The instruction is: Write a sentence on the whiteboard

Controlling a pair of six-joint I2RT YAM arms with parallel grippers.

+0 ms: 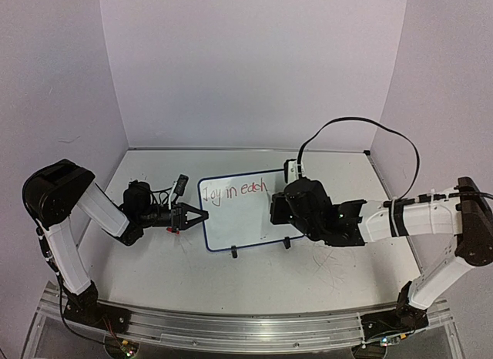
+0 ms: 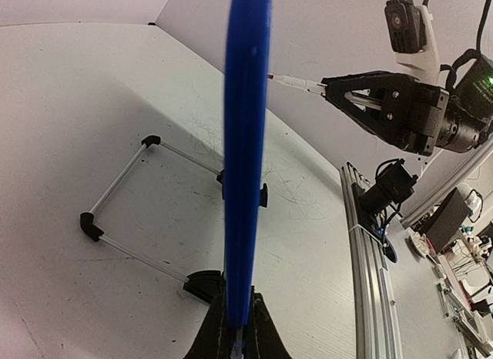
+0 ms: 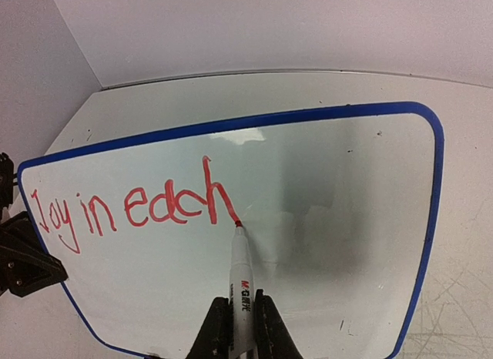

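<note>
Too much pressure could tip the whiteboard (image 3: 331,182) over or twist the red marker (image 3: 241,270) in its grip, smearing the sentence (image 3: 131,209), which reads only "Joy in each". The right gripper (image 3: 241,319) is clamped on the marker, tip touching the board just after the "h"; the left gripper (image 2: 237,328) pinches the board's blue rim (image 2: 246,143), mid-table (image 1: 154,266).

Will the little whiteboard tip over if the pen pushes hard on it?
Probably not now: the left fingers pinch the blue edge of the whiteboard. Let go, it might tip under the pen, since it stands on a thin wire stand. It looks stiff and glossy, so probably slippery.
</note>
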